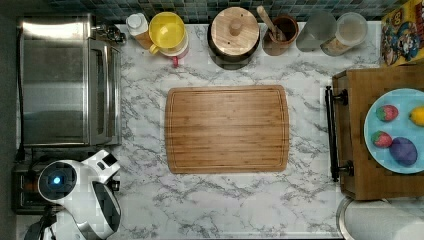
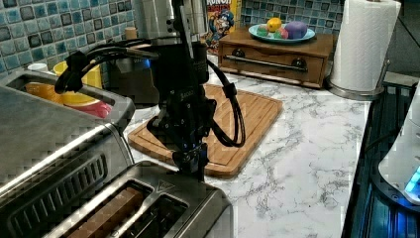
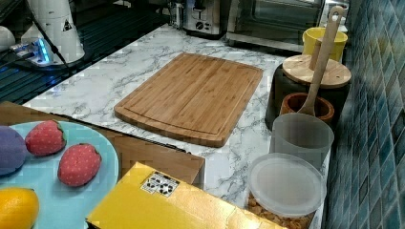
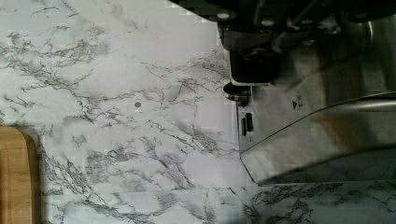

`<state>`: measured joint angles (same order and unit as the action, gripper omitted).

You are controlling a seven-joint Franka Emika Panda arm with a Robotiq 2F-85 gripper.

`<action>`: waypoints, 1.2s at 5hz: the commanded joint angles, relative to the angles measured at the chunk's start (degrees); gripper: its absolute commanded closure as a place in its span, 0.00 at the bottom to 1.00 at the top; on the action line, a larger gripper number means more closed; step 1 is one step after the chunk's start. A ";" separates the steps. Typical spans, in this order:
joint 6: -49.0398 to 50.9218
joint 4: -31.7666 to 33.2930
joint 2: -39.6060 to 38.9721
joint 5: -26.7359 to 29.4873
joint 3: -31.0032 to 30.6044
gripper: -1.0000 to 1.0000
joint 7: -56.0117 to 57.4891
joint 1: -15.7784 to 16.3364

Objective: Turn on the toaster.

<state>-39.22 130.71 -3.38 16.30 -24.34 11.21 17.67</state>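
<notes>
Gleaming brushed-steel toaster holds a brown slice in one dark slot.

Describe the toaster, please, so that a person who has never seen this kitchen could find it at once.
Start at the marble counter and find the big steel toaster oven at the top view's left. The toaster stands right beside it, under the gripper. Unlike its larger, glass-doored neighbour, it is a small steel box with two long slots on top.
</notes>
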 commanded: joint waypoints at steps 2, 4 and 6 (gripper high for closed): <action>-4.43 2.38 -17.01 -3.65 4.90 1.00 1.31 -2.21; -6.65 7.33 -16.88 2.12 6.47 1.00 13.46 -0.94; -6.00 7.31 -15.77 -0.89 7.45 1.00 18.41 1.15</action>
<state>-37.40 127.13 -9.97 19.29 -19.08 25.70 20.12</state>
